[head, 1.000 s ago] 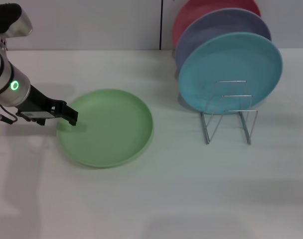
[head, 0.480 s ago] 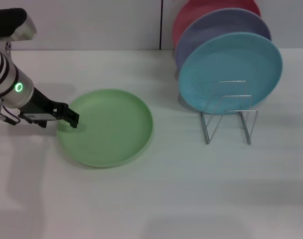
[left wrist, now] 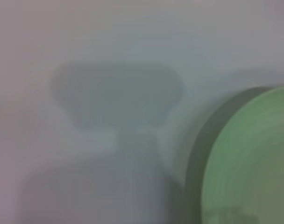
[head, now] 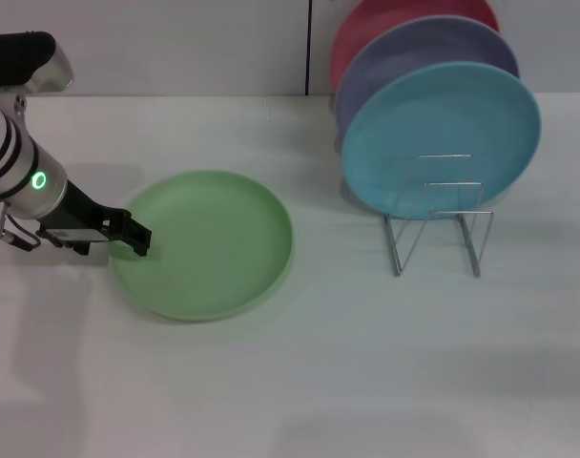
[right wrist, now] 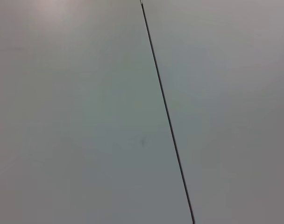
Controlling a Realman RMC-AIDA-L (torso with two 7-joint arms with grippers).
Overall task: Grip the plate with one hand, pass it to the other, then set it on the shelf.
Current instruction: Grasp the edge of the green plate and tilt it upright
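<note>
The light green plate (head: 209, 243) lies flat on the white table, left of centre in the head view. My left gripper (head: 135, 239) is low at the plate's left rim, its dark tip over the edge. In the left wrist view, part of the plate (left wrist: 254, 158) shows beside the gripper's shadow on the table. The silver wire shelf (head: 438, 224) stands to the plate's right. My right gripper is out of view.
A light blue plate (head: 441, 134) leans upright in the shelf's rear slots, with a lavender plate (head: 414, 52) and a red plate (head: 385, 19) behind it. The right wrist view shows only a pale wall with a dark seam (right wrist: 165, 107).
My left gripper has dropped a little at the plate's left rim. The plate has not moved.
</note>
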